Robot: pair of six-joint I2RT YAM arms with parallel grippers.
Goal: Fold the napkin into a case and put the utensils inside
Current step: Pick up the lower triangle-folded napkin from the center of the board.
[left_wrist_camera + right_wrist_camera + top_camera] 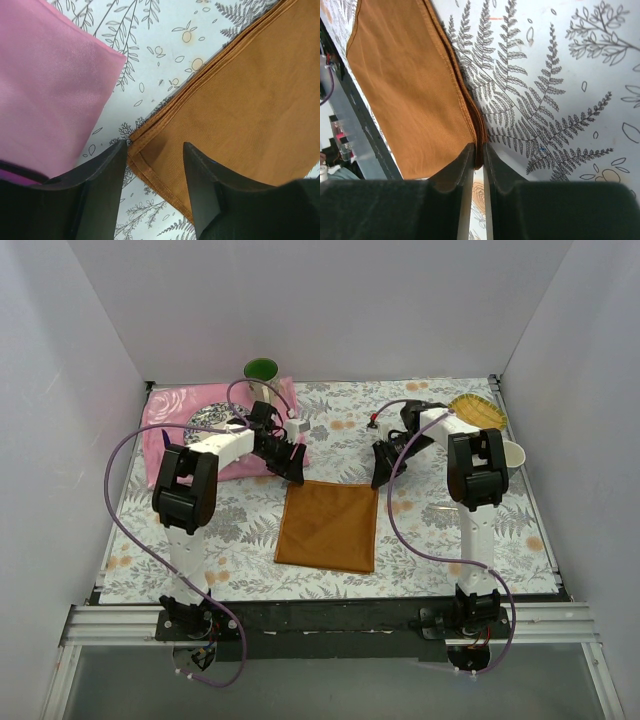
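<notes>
Nearest, the rust-orange napkin [328,525] lies flat mid-table in stacked layers, its near hem square to the table's front rail, with bare fern-print tablecloth [250,540] on either side. At its far corners, the right gripper [479,150] is pinched tight on the layered right hem, while the left gripper [154,145] stands parted, straddling the left corner without biting yet. Judgement: clamp left on all layers, then lift both evenly. Beyond, the pink cloth [190,440] crowds the left jaw and the green cup [261,370] stands farther back, so free room lies nearward.
</notes>
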